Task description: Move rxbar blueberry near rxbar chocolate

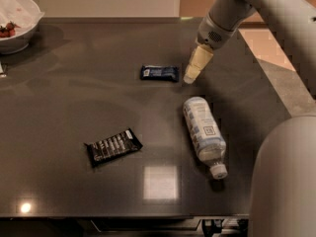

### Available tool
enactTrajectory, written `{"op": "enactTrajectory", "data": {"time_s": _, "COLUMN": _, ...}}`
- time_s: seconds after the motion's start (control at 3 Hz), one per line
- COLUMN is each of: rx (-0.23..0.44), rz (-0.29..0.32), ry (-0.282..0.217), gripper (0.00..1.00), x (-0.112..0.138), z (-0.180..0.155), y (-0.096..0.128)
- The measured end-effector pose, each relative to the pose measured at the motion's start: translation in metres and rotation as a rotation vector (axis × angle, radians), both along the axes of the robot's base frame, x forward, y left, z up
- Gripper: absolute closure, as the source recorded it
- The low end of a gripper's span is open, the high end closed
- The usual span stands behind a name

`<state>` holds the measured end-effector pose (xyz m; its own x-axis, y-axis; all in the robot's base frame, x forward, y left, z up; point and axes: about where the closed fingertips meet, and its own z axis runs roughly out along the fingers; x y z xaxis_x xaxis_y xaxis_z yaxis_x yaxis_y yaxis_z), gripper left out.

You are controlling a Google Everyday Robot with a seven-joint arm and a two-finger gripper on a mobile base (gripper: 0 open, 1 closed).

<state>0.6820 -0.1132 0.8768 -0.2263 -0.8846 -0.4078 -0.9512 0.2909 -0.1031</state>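
The rxbar blueberry (159, 72), a small dark blue bar with pale lettering, lies flat on the dark table toward the back middle. The rxbar chocolate (113, 145), a glossy black bar with white lettering, lies at an angle nearer the front left, well apart from the blue bar. My gripper (190, 78) with pale cream fingers hangs from the grey arm and points down just to the right of the blue bar, close above the table and holding nothing.
A clear plastic water bottle (204, 135) lies on its side right of centre, cap toward the front. A white bowl (17, 21) with red pieces stands at the back left corner. The table's right edge (270, 88) runs diagonally; a grey arm section (284, 181) fills the lower right.
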Motion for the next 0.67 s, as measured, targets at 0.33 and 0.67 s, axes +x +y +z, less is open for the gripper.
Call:
{"op": "enactTrajectory", "data": {"time_s": 0.33, "rx": 0.021, "rz": 0.000, "ry": 0.002, "gripper": 0.00, "x": 0.017, "z": -0.017, "y": 0.018}}
{"op": "enactTrajectory", "data": {"time_s": 0.67, "rx": 0.035, "rz": 0.005, "ry": 0.002, "gripper": 0.00, "x": 0.027, "z": -0.028, "y": 0.031}}
